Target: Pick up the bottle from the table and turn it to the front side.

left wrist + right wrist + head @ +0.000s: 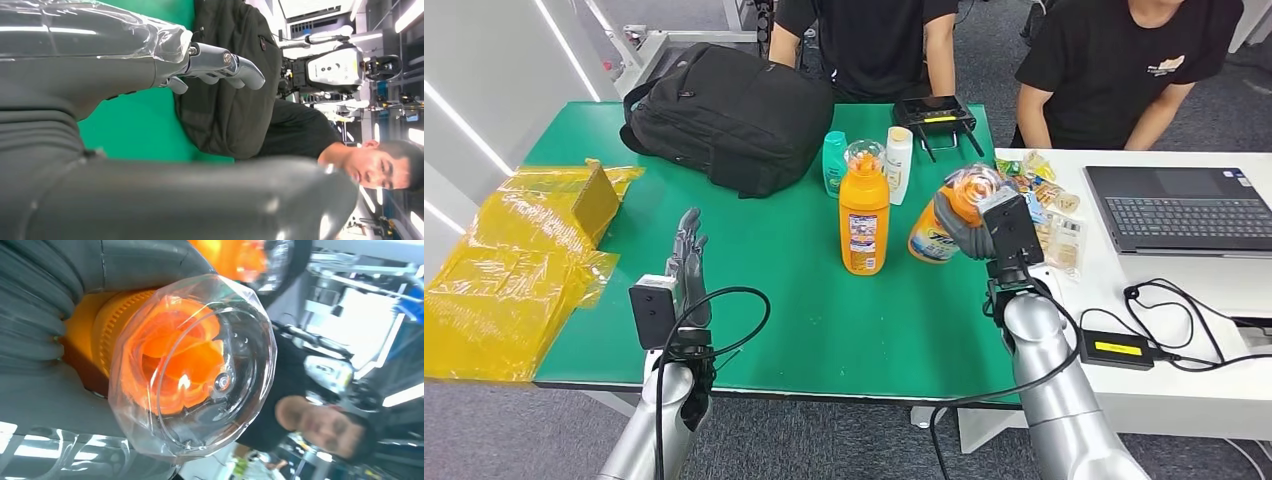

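Note:
My right hand (972, 226) grips an orange bottle (936, 235) with a clear faceted cap (195, 365), lifted and tilted over the right part of the green table (774, 300). In the right wrist view the cap sits close to the camera, with my grey fingers (35, 325) wrapped round the bottle's neck. A second orange bottle (864, 212) with the same clear cap stands upright at the table's middle, left of the held one. My left hand (687, 262) hovers over the table's front left, fingers (220, 62) stretched out, holding nothing.
A black backpack (729, 115) lies at the back left. A teal bottle (834, 162) and a white bottle (898, 164) stand behind the upright orange one. Yellow wrapping (514, 260) covers the left edge. Snack packets (1049, 215), a laptop (1184, 208) and cables lie right. Two people sit behind.

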{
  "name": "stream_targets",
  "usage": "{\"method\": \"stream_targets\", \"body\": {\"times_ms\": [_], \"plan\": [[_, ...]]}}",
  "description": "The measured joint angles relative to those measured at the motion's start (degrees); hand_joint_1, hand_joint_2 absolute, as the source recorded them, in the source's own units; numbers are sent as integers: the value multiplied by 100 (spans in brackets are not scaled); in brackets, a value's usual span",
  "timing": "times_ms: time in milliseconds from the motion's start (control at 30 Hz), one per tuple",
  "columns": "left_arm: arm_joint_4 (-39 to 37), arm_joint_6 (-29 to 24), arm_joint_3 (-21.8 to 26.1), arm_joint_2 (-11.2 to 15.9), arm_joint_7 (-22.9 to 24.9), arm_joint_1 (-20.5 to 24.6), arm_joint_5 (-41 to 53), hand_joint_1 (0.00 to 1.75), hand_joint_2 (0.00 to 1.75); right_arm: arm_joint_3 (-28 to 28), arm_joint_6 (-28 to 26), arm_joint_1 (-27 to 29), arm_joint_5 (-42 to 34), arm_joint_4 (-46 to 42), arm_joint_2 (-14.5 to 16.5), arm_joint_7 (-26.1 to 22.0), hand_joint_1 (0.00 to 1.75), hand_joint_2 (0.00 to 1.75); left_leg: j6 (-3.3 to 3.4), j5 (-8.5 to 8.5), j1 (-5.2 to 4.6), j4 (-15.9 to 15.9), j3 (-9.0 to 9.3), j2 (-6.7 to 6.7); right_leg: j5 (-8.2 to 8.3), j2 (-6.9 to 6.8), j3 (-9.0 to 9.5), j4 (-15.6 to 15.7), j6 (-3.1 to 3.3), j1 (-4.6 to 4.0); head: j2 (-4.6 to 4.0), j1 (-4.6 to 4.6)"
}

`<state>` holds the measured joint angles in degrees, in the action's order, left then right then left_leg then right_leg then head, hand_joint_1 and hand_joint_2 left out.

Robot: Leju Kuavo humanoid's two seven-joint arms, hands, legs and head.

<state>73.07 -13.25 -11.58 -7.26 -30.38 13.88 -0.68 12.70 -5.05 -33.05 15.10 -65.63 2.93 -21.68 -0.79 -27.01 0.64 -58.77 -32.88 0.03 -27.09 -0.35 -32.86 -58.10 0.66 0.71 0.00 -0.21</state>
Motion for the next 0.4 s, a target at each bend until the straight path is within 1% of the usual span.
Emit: {"method": "stream_targets", "body": {"times_ms": [167, 400], "plan": [[0, -11, 0, -2, -5, 0, 0, 0, 0, 11, 2, 68, 1, -302, 4, 8, 175, 175, 0, 0, 0, 0, -1, -1, 0, 0, 0, 0, 0, 0, 0, -1], [0, -11, 0, -25, -5, 0, 0, 0, 0, 11, 2, 112, 1, -439, 4, 10, 175, 175, 0, 0, -1, -1, -2, -1, 1, 0, 0, 0, 0, 0, 0, 0]]}}
